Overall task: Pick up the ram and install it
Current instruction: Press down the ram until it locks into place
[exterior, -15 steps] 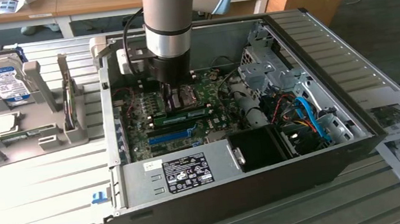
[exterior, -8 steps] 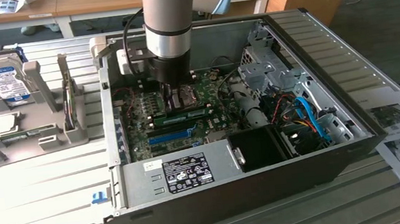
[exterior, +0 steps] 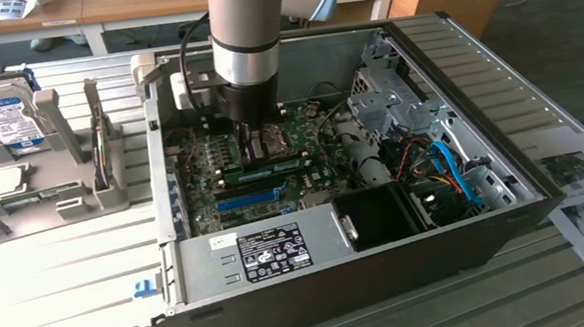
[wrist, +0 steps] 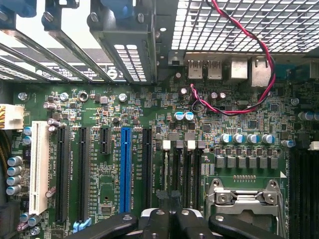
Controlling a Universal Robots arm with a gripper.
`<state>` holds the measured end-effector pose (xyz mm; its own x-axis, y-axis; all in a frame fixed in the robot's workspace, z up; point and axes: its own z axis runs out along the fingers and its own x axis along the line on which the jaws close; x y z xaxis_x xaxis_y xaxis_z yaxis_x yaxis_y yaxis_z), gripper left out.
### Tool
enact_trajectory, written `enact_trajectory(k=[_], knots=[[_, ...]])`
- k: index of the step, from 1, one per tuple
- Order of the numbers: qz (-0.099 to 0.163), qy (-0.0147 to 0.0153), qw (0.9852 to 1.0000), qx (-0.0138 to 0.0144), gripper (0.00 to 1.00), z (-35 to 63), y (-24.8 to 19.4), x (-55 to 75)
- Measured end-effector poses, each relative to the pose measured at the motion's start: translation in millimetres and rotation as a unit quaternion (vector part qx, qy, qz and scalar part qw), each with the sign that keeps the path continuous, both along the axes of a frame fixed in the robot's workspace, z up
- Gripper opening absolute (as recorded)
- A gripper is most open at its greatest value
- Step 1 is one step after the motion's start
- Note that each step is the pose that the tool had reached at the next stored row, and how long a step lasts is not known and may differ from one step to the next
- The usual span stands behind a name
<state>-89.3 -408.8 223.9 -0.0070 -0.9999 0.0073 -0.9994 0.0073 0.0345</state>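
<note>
Reaching down into the open computer case (exterior: pixel 506 106) on the table (exterior: pixel 62 264), fingers (exterior: pixel 252 135) over the ram (exterior: pixel 270 168).

Exterior view: the ram stands on edge among the memory slots, between the blue slot (exterior: pixel 246 199) and the processor socket (exterior: pixel 270 143), likely so it lines up for seating. The case walls, the drive cage (exterior: pixel 384 103) and the power supply (exterior: pixel 269 248) hem the arm (exterior: pixel 243 21) in, leaving room mainly straight up. Wrist view: the fingers (wrist: pixel 149 221) are closed together, tips toward the ram's thin top edge (wrist: pixel 166 169). I cannot tell whether they pinch it, press it or hang clear. The red-and-black wire (wrist: pixel 249 55) lies well apart.
</note>
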Motion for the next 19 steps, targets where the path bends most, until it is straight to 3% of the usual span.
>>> enact_trajectory(k=[14,19], knots=[[0.0,-0.0001,1.0,0.0001,0.09,-1.3,0.0,0.0],[0.0,-0.0002,1.0,0.0002,0.09,5.0,0.0,0.1]])
